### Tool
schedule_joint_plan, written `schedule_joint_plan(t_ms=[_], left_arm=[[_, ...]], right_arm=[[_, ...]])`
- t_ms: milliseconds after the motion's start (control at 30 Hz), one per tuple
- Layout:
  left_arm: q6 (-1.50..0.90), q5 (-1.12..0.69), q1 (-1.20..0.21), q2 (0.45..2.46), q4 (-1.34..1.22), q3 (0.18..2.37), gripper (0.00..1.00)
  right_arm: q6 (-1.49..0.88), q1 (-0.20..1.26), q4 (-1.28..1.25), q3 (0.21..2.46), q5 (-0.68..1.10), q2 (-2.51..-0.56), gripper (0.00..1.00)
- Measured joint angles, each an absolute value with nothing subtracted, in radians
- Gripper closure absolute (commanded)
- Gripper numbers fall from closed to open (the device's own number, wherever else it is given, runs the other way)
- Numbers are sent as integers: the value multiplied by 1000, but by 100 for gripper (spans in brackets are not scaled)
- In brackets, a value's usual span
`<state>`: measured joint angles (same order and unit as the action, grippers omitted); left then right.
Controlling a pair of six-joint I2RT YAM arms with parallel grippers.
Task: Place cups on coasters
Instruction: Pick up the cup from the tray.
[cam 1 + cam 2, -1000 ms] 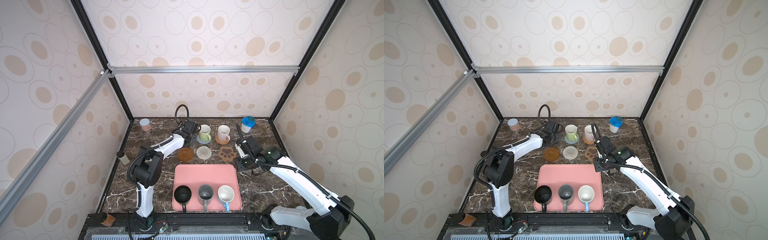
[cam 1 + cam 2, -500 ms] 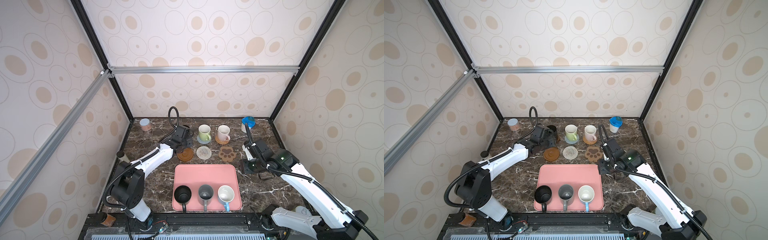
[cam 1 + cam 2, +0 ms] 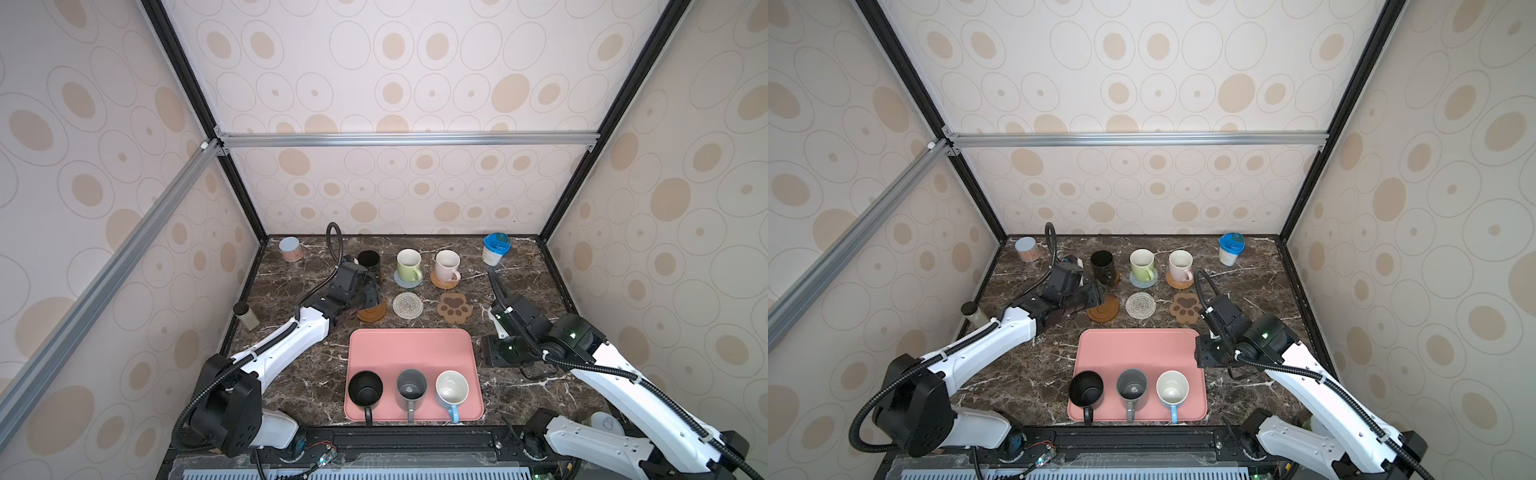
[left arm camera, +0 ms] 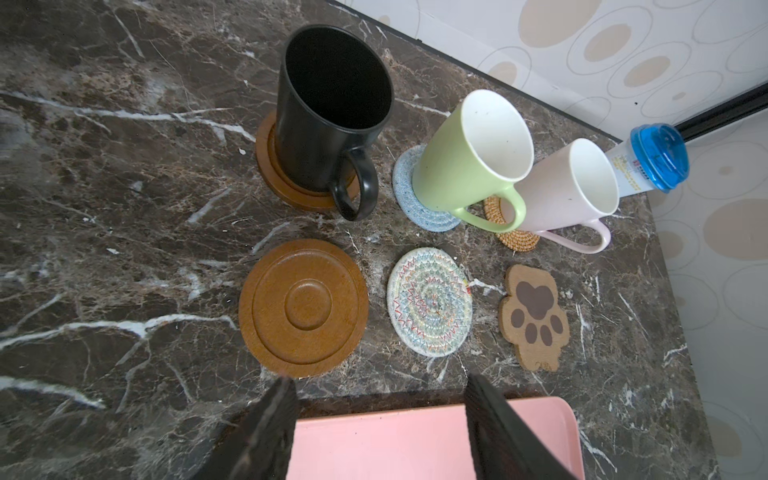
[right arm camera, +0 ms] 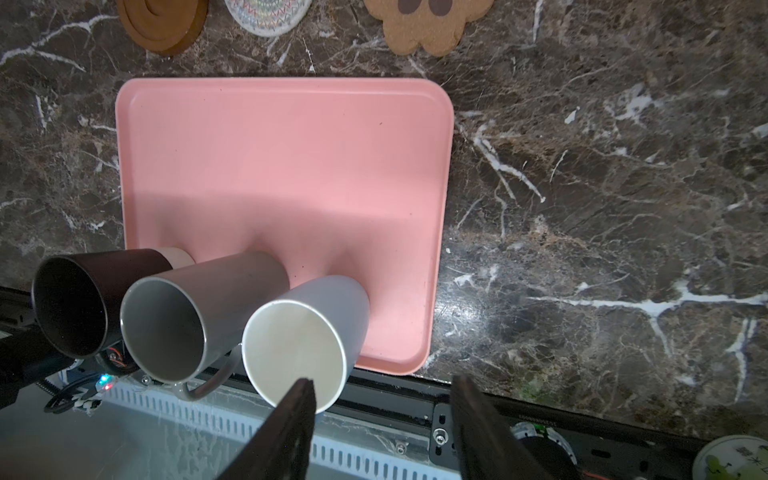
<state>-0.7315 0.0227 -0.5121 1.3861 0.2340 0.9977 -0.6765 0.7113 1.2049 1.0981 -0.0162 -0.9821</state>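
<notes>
**Now halfway: both arms are pulling back as a third mug is sitting on its coaster**

We are watching the left gripper (image 4: pixel 380 384) backing away from the back black mug (image 4: pixel 332 104), which it was reaching a second ago. That mug is now standing free on the back disc (image 4: pixel 270 166). The fingers are spreading wide, pinching nothing, and hanging over the far edge of the tray (image 3: pixel 411 349).

The right gripper (image 5: pixel 380 386) is retreating from the paw mat (image 4: pixel 534 316) to the tray's right side. Its fingers are standing apart and empty, near the blue mug (image 3: pixel 451 388).

The green mug (image 3: pixel 408 264) is sitting on the crochet round (image 4: pixel 415 208), and the pink mug (image 3: pixel 446 264) on the rattan round (image 4: pixel 515 239). The front disc (image 4: pixel 303 307), woven round (image 4: pixel 430 301) and paw mat are lying bare. The front black mug (image 3: pixel 365 388), grey mug (image 3: pixel 411 386) and blue mug are waiting on the tray, so we are judging three placements remain.
</notes>
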Motion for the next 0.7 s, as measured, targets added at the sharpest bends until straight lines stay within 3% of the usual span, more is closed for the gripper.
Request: schedule_joint_plan(t_ms=[700], left_arm=[[-735,11,-512,1317,216,912,33]], right_arm=[[-1076,1215,1293,1090,-110,-1081,44]])
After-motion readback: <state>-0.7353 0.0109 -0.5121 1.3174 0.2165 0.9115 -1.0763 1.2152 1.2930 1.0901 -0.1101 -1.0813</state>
